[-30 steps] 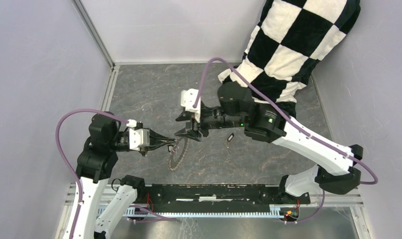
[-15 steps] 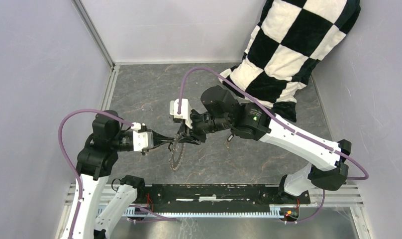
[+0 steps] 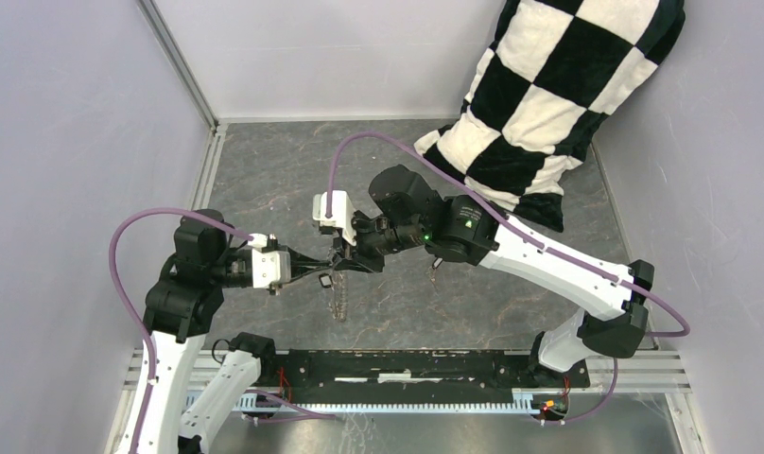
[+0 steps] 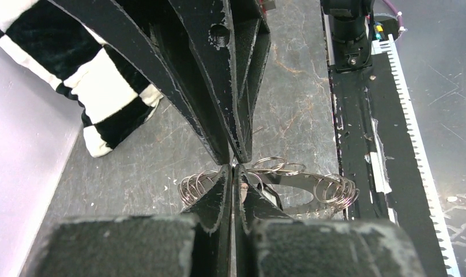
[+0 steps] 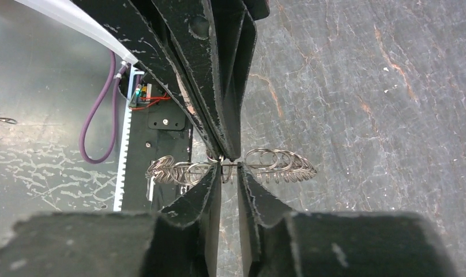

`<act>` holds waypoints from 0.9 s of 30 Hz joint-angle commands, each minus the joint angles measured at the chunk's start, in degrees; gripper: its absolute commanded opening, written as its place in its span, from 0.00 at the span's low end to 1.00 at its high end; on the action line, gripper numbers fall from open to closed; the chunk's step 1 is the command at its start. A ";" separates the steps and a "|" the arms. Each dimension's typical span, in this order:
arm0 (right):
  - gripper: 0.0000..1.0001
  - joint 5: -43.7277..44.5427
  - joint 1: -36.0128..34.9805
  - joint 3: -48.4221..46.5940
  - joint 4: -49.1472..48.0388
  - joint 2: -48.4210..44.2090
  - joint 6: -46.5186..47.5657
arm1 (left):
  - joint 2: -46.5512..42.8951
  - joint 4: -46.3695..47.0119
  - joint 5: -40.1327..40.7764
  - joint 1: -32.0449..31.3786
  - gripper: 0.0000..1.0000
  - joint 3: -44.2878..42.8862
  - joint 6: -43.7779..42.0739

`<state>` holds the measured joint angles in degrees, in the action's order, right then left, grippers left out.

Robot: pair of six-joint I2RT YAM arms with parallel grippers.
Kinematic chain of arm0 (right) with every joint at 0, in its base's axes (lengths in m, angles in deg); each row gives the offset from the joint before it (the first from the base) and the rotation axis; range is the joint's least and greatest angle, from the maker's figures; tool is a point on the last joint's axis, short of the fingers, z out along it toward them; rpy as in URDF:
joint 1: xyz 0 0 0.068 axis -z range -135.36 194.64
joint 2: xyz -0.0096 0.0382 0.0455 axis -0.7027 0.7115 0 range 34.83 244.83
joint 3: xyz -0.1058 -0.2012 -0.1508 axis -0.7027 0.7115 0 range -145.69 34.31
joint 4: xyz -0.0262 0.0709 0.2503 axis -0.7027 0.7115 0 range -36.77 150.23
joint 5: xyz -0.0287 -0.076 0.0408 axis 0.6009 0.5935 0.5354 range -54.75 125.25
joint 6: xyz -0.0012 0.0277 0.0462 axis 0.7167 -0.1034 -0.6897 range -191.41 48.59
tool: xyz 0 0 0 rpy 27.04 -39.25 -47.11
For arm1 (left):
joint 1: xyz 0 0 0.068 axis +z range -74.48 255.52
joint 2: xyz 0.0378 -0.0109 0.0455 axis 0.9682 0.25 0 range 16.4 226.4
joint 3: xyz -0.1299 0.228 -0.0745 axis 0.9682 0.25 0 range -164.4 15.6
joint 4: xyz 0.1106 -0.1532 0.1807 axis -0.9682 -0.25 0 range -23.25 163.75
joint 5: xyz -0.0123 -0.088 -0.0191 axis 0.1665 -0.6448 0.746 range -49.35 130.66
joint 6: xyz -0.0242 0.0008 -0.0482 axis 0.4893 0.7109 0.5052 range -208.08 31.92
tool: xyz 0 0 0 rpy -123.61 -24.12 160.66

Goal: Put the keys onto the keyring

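Metal keyring (image 4: pixel 334 191) is hanging clamped in my left pincer (image 4: pixel 233 168); right pincer (image 5: pixel 229 172), narrowly apart astride it, is risking twisting it loose

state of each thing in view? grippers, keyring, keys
keyring, held by left gripper, hanging edge-on
left gripper, shut on the keyring
right gripper, fingers slightly apart astride the keyring's wire
key, loose on the table, not on the keyring; second key seen beside the keyring

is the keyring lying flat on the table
No, the keyring hangs edge-on from the tip of the left tool.
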<state>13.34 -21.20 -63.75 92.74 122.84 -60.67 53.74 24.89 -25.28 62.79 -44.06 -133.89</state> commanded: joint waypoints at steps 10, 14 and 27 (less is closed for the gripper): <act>0.00 1.24 0.06 2.44 -7.64 -1.76 -1.62 | -0.53 0.75 -1.02 -0.19 0.15 -2.96 -2.35; 0.00 1.33 0.52 13.42 -20.43 -9.36 -3.61 | -0.31 0.77 -0.51 -0.19 0.29 -4.93 1.17; 0.00 -3.04 1.16 32.74 -48.61 -19.92 -10.60 | -0.02 9.45 -3.81 -0.19 0.29 -5.38 14.83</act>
<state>12.18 -20.17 -34.05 59.45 105.70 -67.97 53.59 27.55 -27.05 62.75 -49.57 -127.59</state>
